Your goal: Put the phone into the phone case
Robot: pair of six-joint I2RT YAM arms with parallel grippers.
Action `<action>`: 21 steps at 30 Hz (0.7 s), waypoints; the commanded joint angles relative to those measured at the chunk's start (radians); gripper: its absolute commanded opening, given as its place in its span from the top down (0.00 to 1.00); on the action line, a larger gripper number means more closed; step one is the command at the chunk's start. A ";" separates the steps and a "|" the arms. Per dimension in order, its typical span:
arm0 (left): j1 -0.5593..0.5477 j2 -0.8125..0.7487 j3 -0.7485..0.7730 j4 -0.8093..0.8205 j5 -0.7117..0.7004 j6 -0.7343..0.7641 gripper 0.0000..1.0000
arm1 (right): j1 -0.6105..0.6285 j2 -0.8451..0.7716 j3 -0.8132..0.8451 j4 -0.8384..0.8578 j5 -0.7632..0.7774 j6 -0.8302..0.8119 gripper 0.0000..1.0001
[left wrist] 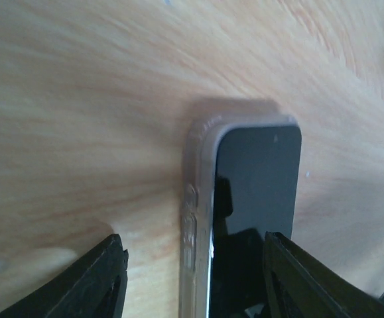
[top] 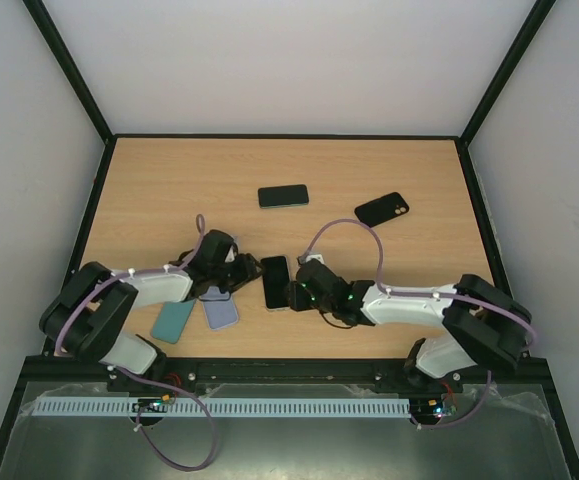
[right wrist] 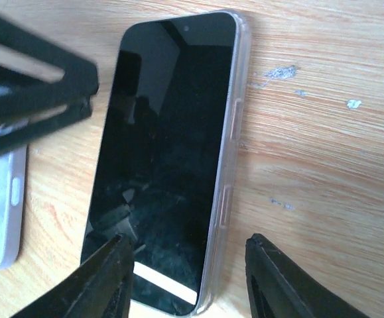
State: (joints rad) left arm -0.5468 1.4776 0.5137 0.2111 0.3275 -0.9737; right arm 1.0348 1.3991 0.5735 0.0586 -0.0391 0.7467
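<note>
Phone (top: pixel 276 282) lies flat, screen up, near middle of table (top: pixel 169 180), between both arms. Sits in clear case (right wrist: pixel 230 152); rim shows along one long side and round one corner. Cannot tell if every edge is in.

Left gripper (left wrist: pixel 193 244) spread, one finger over phone, one beside it, not pinching. Right gripper (right wrist: pixel 188 242) spread too, low over other end.

Step, I think: last push to seat phone. Next move needs soft press on edges, case kept from sliding.

Teal case (top: pixel 173 320) and lilac case (top: pixel 221 313) lie near left.
</note>
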 commanded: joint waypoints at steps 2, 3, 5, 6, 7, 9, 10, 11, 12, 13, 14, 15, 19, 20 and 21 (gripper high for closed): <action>-0.053 -0.022 -0.029 -0.027 -0.016 -0.028 0.42 | -0.036 0.104 0.029 0.073 -0.025 0.081 0.58; -0.057 -0.024 -0.037 -0.022 -0.016 -0.034 0.43 | -0.039 0.121 0.025 0.089 -0.028 0.091 0.60; -0.063 -0.029 -0.053 -0.012 -0.018 -0.045 0.43 | -0.044 0.158 0.023 0.107 -0.033 0.103 0.65; -0.064 -0.031 -0.059 -0.007 -0.016 -0.050 0.44 | -0.045 0.173 0.023 0.110 -0.039 0.106 0.68; -0.066 -0.032 -0.066 -0.004 -0.017 -0.052 0.45 | -0.045 0.188 0.022 0.110 -0.042 0.114 0.72; -0.069 -0.037 -0.067 -0.005 -0.022 -0.050 0.47 | -0.044 0.215 0.022 0.102 -0.054 0.133 0.84; -0.071 -0.035 -0.066 -0.005 -0.024 -0.050 0.48 | -0.044 0.226 0.018 0.105 -0.056 0.144 0.87; -0.073 -0.033 -0.065 -0.005 -0.025 -0.048 0.49 | -0.045 0.235 0.009 0.116 -0.055 0.155 0.89; -0.074 -0.028 -0.063 -0.008 -0.027 -0.046 0.50 | -0.045 0.243 0.003 0.124 -0.054 0.164 0.90; -0.077 -0.023 -0.060 -0.008 -0.031 -0.045 0.51 | -0.045 0.253 0.001 0.131 -0.056 0.167 0.90; -0.079 -0.017 -0.056 -0.008 -0.031 -0.044 0.53 | -0.045 0.260 -0.002 0.140 -0.061 0.170 0.90; -0.081 -0.009 -0.054 -0.006 -0.032 -0.044 0.54 | -0.045 0.266 -0.003 0.148 -0.065 0.172 0.90; -0.088 0.022 -0.043 -0.007 -0.035 -0.039 0.60 | -0.045 0.244 -0.007 0.172 -0.068 0.177 0.85; -0.088 0.026 -0.043 -0.011 -0.041 -0.037 0.63 | -0.046 0.228 -0.008 0.179 -0.063 0.177 0.82; -0.087 0.028 -0.040 -0.017 -0.048 -0.035 0.64 | -0.047 0.209 -0.010 0.181 -0.054 0.177 0.79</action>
State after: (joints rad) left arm -0.6235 1.4643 0.4702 0.2401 0.2958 -1.0168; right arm 0.9909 1.6157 0.5938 0.2798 -0.1036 0.9131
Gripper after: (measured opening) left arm 0.384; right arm 0.170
